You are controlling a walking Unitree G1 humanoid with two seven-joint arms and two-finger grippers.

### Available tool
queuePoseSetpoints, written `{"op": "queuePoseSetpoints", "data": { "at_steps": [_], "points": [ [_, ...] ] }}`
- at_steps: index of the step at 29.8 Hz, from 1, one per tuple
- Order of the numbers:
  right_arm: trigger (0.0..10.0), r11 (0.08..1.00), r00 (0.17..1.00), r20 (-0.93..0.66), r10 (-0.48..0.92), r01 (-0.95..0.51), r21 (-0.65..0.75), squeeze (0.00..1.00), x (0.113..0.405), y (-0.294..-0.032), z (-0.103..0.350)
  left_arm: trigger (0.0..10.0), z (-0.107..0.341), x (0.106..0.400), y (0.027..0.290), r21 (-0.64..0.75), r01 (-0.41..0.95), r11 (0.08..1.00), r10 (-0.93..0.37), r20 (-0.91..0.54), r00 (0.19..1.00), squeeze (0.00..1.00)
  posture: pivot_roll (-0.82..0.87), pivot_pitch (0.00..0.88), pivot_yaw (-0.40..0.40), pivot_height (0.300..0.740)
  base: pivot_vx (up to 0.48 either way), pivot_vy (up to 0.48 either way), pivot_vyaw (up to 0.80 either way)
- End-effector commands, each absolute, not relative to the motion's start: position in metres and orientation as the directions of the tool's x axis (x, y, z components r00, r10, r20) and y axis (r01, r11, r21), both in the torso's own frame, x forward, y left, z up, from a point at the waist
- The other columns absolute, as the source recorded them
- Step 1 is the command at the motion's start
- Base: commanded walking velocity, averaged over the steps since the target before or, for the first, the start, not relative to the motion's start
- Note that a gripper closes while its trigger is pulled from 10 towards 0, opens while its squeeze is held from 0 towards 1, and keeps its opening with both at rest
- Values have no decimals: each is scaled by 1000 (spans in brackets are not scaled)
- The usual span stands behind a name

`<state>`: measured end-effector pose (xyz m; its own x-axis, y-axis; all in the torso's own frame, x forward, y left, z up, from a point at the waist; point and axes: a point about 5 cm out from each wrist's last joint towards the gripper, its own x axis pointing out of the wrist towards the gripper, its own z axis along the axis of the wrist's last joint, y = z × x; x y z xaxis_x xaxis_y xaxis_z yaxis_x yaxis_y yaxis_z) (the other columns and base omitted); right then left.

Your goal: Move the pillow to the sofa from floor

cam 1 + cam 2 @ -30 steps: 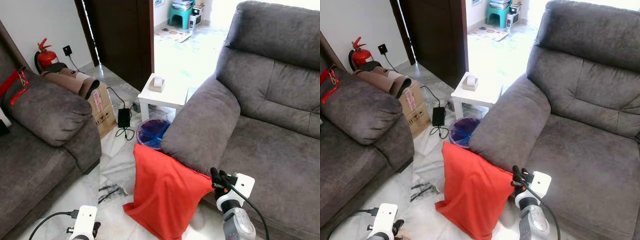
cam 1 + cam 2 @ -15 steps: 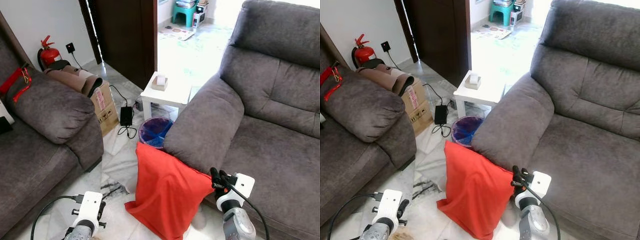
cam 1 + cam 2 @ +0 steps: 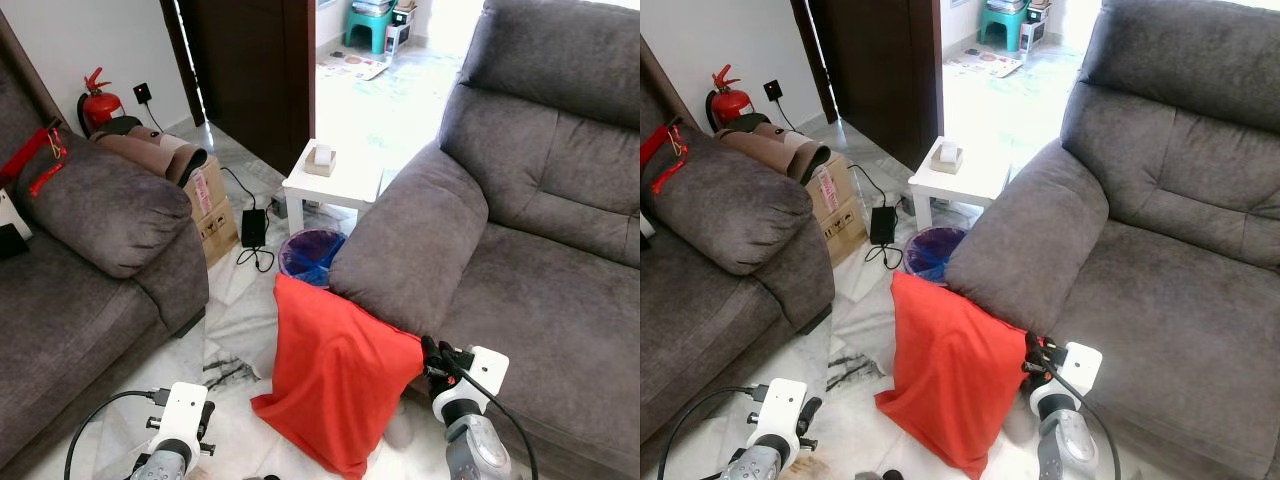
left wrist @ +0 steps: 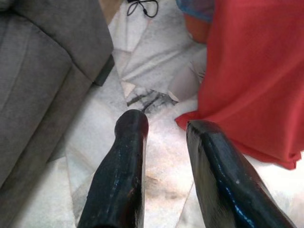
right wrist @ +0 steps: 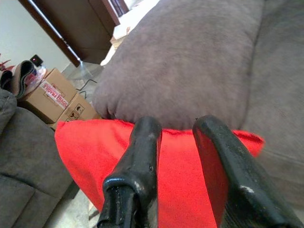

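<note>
Right gripper (image 3: 432,356) is seen at the lower right of the head views, pressed against the right-hand corner of the red pillow (image 3: 335,380); in the right wrist view its two black fingers (image 5: 137,175) are parted by a narrow gap, with red cloth showing between and behind them, so whether the corner is actually pinched cannot be told. Left gripper (image 4: 164,128) is found at the lower left of the head views, low over the marble floor (image 3: 235,330); in the left wrist view its fingers are held apart with nothing between them, and the pillow's lower edge lies just beyond them.

The pillow is stood on the floor in the lower middle of the frame, its top leaned against the padded armrest of the grey sofa (image 3: 540,240) that takes up the right side. Just behind the pillow a purple bin (image 3: 310,255) is placed, and behind that a small white table (image 3: 335,185) with a small box on it. A second grey sofa (image 3: 90,250) is seen at the left, with a cardboard box (image 3: 210,205) beside it and a red fire extinguisher (image 3: 97,98) at the upper left.
</note>
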<state>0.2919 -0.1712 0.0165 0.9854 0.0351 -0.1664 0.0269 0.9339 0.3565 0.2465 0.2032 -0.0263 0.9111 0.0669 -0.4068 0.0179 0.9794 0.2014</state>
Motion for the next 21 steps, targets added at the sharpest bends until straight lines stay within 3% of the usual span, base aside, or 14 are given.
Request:
{"op": "queuePoseSetpoints", "data": {
  "at_steps": [1,12,21],
  "points": [
    [10000,934,984,-173,34,30,356,0,289,-171,14,10000,-32,241,201,201,40,979,54,-439,897,0,11,167,51,665,0,0,0],
    [10000,935,980,-192,48,23,354,0,289,-168,12,10000,-31,243,200,197,38,980,53,-432,900,0,16,170,51,665,0,0,0],
    [10000,929,983,-179,39,30,369,0,289,-167,13,10000,-28,245,202,201,34,979,54,-417,907,0,19,173,55,632,0,0,0]
  ]
}}
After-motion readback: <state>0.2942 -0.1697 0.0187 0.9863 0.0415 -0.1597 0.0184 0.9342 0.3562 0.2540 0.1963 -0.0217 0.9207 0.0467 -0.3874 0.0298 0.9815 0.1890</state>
